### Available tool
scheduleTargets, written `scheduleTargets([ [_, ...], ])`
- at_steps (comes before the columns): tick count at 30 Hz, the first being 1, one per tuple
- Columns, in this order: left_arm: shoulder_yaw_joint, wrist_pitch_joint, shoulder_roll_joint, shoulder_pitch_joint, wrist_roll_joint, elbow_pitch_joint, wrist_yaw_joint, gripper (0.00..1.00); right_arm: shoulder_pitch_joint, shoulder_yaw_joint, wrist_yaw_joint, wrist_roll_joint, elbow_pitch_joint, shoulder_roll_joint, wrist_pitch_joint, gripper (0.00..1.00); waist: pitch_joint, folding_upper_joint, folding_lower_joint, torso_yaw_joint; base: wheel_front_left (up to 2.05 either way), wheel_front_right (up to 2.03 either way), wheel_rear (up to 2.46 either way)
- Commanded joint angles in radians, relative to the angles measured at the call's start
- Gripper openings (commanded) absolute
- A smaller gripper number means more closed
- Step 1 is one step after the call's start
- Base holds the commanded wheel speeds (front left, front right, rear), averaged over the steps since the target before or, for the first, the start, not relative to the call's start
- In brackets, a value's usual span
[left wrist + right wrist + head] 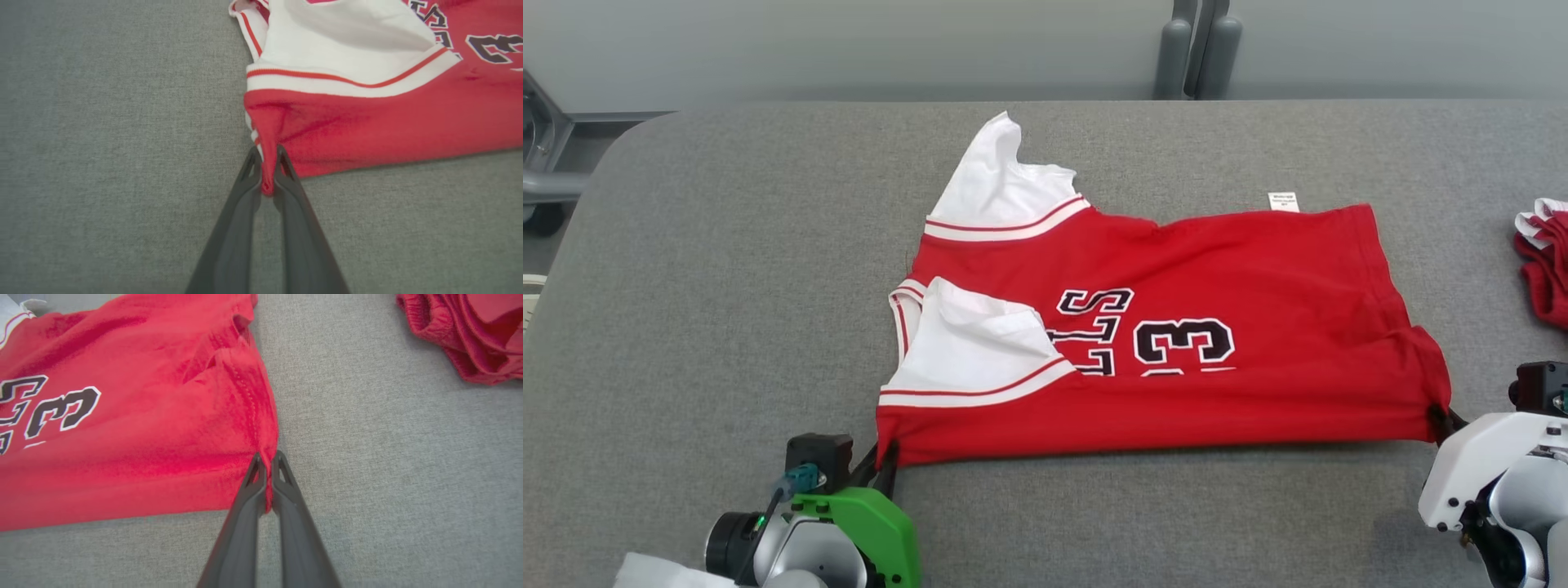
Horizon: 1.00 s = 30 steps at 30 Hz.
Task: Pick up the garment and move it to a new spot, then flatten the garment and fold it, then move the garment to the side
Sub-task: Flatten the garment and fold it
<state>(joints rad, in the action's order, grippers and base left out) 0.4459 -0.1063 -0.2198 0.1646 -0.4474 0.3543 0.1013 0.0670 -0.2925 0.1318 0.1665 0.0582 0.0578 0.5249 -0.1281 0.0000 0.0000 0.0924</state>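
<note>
My left claw [267, 163] pinches the near left corner of the red garment [1217, 269]. My right claw [268, 459] pinches its near right corner on the grey bench [727, 286].

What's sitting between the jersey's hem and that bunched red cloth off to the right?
Nothing: bare grey table surface separates the jersey from the bunched red cloth. This is clearest in the right wrist view, and the head view agrees.

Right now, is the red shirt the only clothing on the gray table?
No, a crumpled bundle of red cloth also lies on the table, apart from the red shirt, near the right edge.
</note>
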Motion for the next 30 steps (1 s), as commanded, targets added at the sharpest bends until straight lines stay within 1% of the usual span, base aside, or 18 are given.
scheduleTargets([
  [1, -0.01, -0.016, -0.023, -0.029, -0.011, -0.029, 0.014, 0.0, -0.025, -0.01, -0.002, 0.009, -0.022, 0.002, 0.018, 0.0, 0.013, 0.0, 0.0, 0.0, 0.0, 0.0, 0.0],
  [7, 0.005, -0.096, -0.068, -0.128, 0.001, -0.163, 0.058, 0.0, -0.099, -0.021, -0.002, 0.029, -0.084, -0.003, 0.104, 0.0, 0.024, 0.0, 0.0, 0.001, 0.0, 0.0, 0.0],
  [11, 0.014, -0.125, -0.082, -0.189, -0.004, -0.215, 0.081, 0.0, -0.137, -0.038, -0.002, 0.012, -0.099, -0.004, 0.133, 0.0, 0.028, 0.0, 0.0, 0.002, 0.0, 0.0, 0.0],
  [13, 0.018, -0.131, -0.083, -0.21, -0.005, -0.231, 0.09, 0.0, -0.156, -0.037, -0.002, 0.032, -0.096, -0.004, 0.139, 0.0, 0.031, 0.0, 0.0, 0.003, 0.0, 0.0, 0.0],
  [18, 0.028, -0.14, -0.082, -0.241, -0.008, -0.243, 0.105, 0.0, -0.192, -0.029, -0.002, 0.065, -0.08, -0.005, 0.134, 0.0, 0.034, 0.0, 0.0, 0.004, 0.0, 0.0, 0.0],
  [22, 0.032, -0.146, -0.086, -0.243, -0.004, -0.237, 0.107, 0.0, -0.208, -0.015, -0.002, 0.079, -0.068, -0.005, 0.137, 0.0, 0.032, 0.0, 0.0, 0.003, 0.0, 0.0, 0.0],
  [30, 0.029, -0.143, -0.099, -0.245, -0.005, -0.217, 0.115, 0.0, -0.213, -0.01, -0.002, 0.067, -0.045, -0.005, 0.123, 0.0, 0.025, 0.0, 0.0, -0.001, 0.0, 0.0, 0.0],
])
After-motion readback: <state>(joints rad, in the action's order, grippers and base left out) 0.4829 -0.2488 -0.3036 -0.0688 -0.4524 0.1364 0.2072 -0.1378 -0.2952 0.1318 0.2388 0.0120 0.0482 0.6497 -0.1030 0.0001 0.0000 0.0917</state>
